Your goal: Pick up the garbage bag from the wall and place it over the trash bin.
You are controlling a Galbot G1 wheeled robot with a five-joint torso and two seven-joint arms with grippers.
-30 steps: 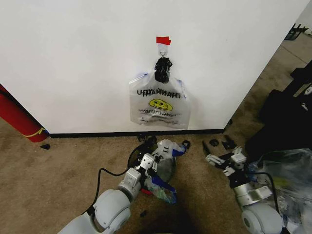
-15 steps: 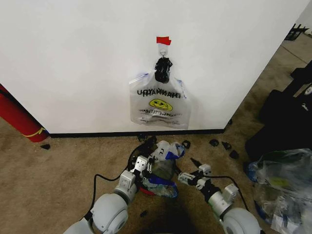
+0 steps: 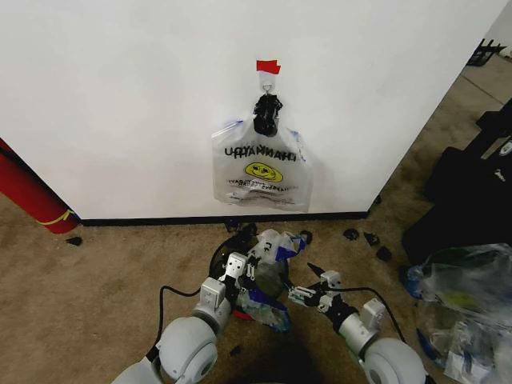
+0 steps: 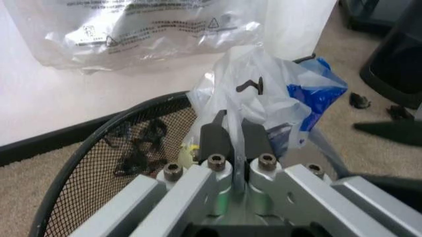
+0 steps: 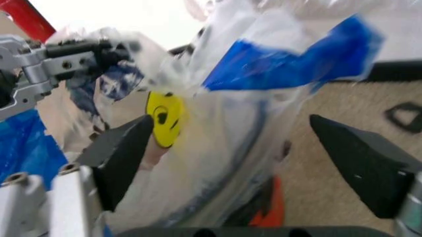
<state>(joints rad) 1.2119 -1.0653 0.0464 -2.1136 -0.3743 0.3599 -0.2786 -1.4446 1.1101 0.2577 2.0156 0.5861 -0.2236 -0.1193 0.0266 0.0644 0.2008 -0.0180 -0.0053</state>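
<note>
Over the trash bin (image 3: 228, 258), below the wall (image 3: 120, 104): garbage bag (image 3: 268, 250) draped on rim. Left gripper (image 4: 234, 136) fingers clamped on bag plastic. Right gripper (image 5: 244, 148), at bin's 4 o'clock, fingers spread wide around bag.

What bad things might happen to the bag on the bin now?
The left pincer pinches only a thin fold of the garbage bag, so it might slip or tear. The right pincer is open beside the bag; if it closes badly, the bag may bunch up and not go over the rim of the trash bin.
</note>
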